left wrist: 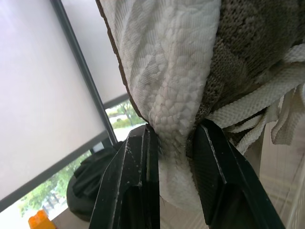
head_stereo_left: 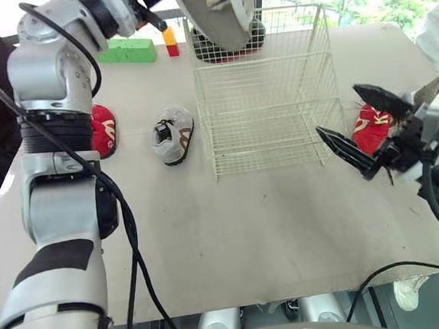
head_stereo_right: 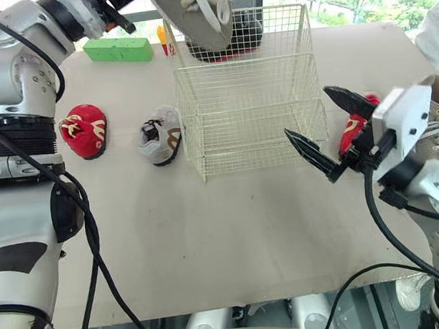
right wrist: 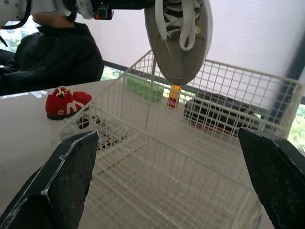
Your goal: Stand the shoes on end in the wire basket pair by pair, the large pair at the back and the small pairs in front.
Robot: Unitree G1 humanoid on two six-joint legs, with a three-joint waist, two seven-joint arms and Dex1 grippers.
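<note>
Our left gripper (left wrist: 174,131) is clamped on a fold of the white knit upper of the large shoe (head_stereo_left: 222,18). The shoe hangs on end above the far rim of the wire basket (head_stereo_left: 257,63). We see no shoe inside the basket yet. Our right gripper (head_stereo_left: 336,109) hovers with its fingers spread wide, holding nothing, just right of the basket. The right red shoe (head_stereo_left: 370,128) lies close behind it. The left red shoe (head_stereo_right: 84,130) and the grey small shoe (head_stereo_left: 174,134) lie on the table (head_stereo_left: 248,231) left of the basket.

We judge 3 risks:
- The pinch takes soft fabric only, so the shoe may swing or slip free on the way down.
- The loose laces could snag on the wire rim.
- A release from this height could let the shoe topple flat instead of standing at the far wall.

The left wrist view shows the pinch itself, knit bunched between the 2 fingers, which the eye views cut off at the top. The right wrist view looks from low down and shows the shoe's lower end overlapping the far rim. It also shows a dark object (right wrist: 214,112) beyond the basket and a person in dark clothes (right wrist: 57,62) at the far left.
</note>
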